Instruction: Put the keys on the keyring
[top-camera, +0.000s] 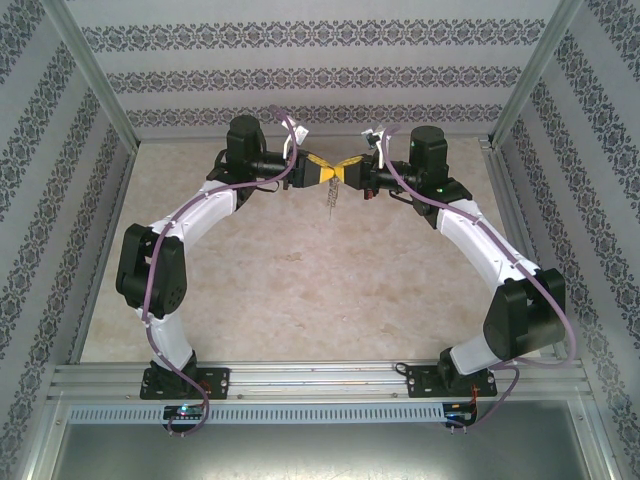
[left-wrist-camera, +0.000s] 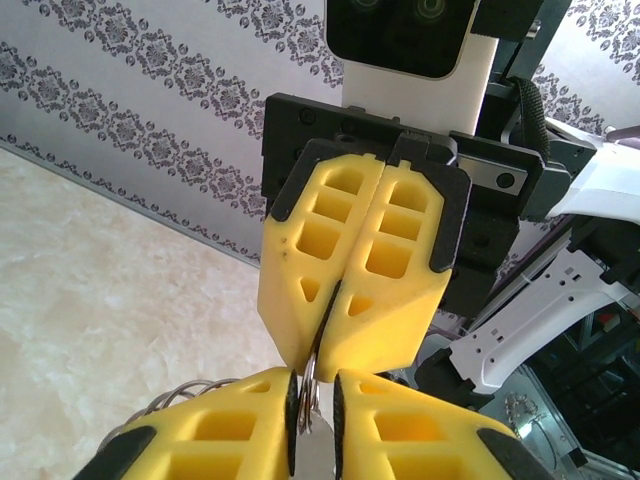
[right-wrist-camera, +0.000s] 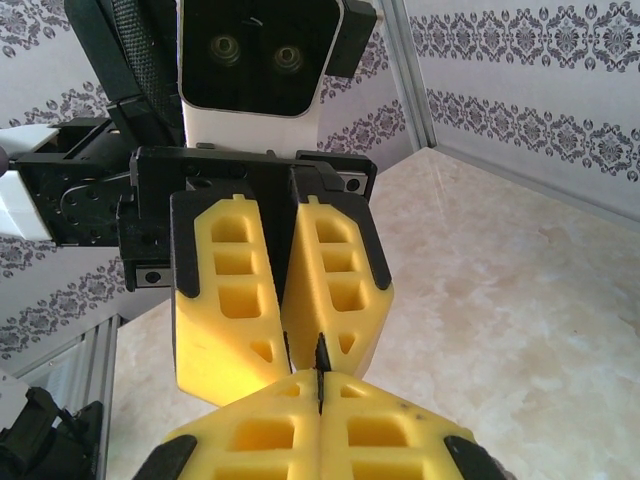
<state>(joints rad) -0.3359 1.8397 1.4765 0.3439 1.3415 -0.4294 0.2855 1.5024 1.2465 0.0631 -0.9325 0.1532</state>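
Task looks mid-way: grippers meet tip to tip in air over far centre of table (top-camera: 300, 290), key not visibly threaded on keyring, joining still left. Right gripper (right-wrist-camera: 320, 385) fully closed, pinching thin dark sliver, likely key (right-wrist-camera: 321, 360). Left gripper (left-wrist-camera: 313, 385) nearly closed around grey keyring (left-wrist-camera: 305, 408), slim gap showing, firm grip unclear; chain (left-wrist-camera: 185, 395) bunched just beside finger

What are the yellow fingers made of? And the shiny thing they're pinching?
Fingers: probably moulded plastic, matte yellow with hollow pockets and black backing.
Keyring: looks like metal, a thin grey edge that glints. Its chain is silvery loops, likely metal too.
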